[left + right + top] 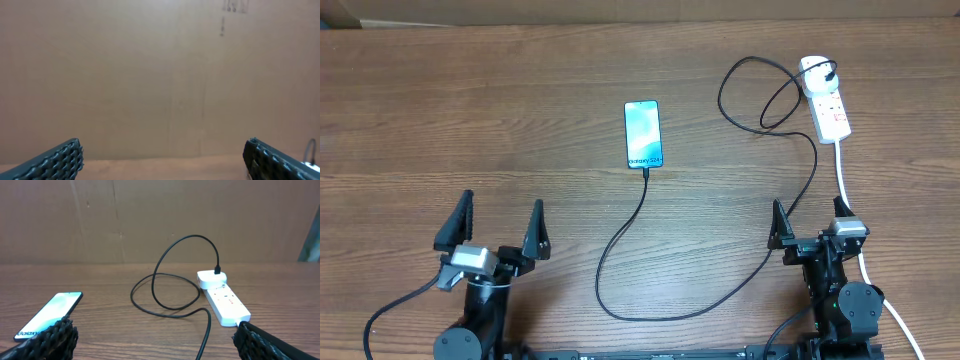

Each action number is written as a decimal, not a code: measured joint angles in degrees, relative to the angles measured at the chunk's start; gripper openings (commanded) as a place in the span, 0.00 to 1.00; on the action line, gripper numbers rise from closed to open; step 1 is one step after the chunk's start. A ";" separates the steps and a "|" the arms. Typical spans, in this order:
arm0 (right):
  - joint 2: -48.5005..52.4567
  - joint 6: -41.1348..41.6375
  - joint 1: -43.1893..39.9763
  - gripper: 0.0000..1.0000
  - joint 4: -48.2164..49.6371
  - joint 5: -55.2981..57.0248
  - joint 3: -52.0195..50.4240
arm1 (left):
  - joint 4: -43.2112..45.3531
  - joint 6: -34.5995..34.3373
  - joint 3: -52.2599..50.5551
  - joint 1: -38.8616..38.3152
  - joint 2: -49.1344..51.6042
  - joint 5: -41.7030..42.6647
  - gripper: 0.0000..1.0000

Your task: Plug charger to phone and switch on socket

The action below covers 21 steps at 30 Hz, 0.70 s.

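The phone (642, 134) (50, 314) lies flat mid-table, screen lit, its "Galaxy" end toward me. The charger cable (620, 240) (172, 282) meets that short end, loops across the wood and runs up to a black plug (831, 72) (218, 271) seated in the far end of the white socket strip (828, 105) (225, 299). My left gripper (496, 228) (162, 162) stands open at the near left, empty, facing the cardboard wall. Open and empty too, my right gripper (810, 222) (155, 342) sits at the near right, just short of the strip's near end.
A brown cardboard wall (160, 75) closes the table's far side. The strip's thick white cord (847, 185) runs down past my right arm. A cable loop (650, 314) lies on the wood between the two arm bases.
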 measured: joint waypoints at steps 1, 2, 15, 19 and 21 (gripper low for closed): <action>0.00 0.07 0.00 1.00 0.02 0.00 0.00 | 0.44 -0.02 -0.79 0.00 -0.44 -0.61 0.99; 0.00 0.02 0.00 1.00 0.00 0.00 0.00 | 0.83 -0.04 -1.44 0.00 -0.70 -1.22 1.00; 0.00 0.02 0.00 1.00 0.02 0.00 0.00 | -6.29 -1.51 -3.32 -3.69 -0.96 -18.12 1.00; 0.00 0.02 0.00 1.00 0.00 0.00 0.00 | -10.97 -1.53 -3.32 -3.61 -1.03 -21.14 1.00; 0.00 0.02 0.00 1.00 -0.02 0.02 0.00 | -13.84 -1.53 -3.32 -2.82 -1.03 -21.53 1.00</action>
